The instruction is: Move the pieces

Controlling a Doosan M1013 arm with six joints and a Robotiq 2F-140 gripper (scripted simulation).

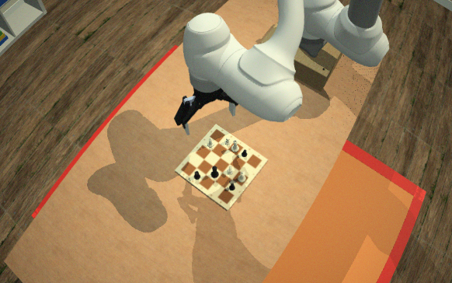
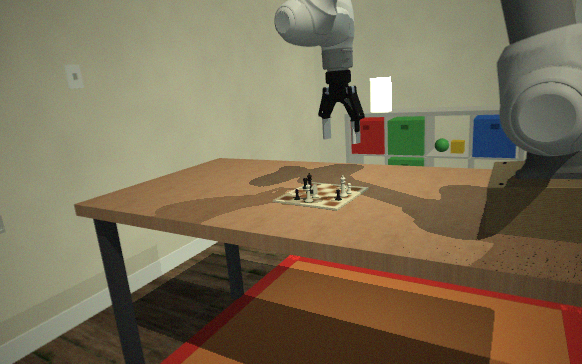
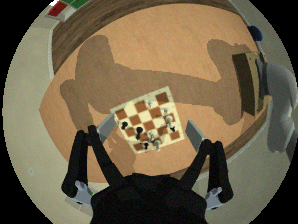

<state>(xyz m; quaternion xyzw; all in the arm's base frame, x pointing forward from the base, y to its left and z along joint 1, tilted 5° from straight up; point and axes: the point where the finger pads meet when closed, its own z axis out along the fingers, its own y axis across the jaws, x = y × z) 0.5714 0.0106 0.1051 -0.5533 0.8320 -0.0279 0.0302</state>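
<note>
A small chessboard point(image 1: 221, 166) lies in the middle of the wooden table; it also shows in the exterior view point(image 2: 321, 193) and in the wrist view point(image 3: 148, 121). Several white and black pieces stand upright on it, among them a tall black piece point(image 1: 214, 171), a black pawn point(image 1: 196, 175) and a white piece point(image 1: 234, 146). The edge letters and digits are too small to read. My gripper point(image 2: 341, 131) hangs high above the board's far side, fingers pointing down, open and empty. It also shows in the top view point(image 1: 210, 118) and in the wrist view point(image 3: 149, 128).
The arm's base block point(image 1: 316, 64) stands at the table's far end. An orange zone with a red border point(image 1: 361, 218) lies beside the table. A shelf with coloured bins point(image 2: 425, 135) stands against the back wall.
</note>
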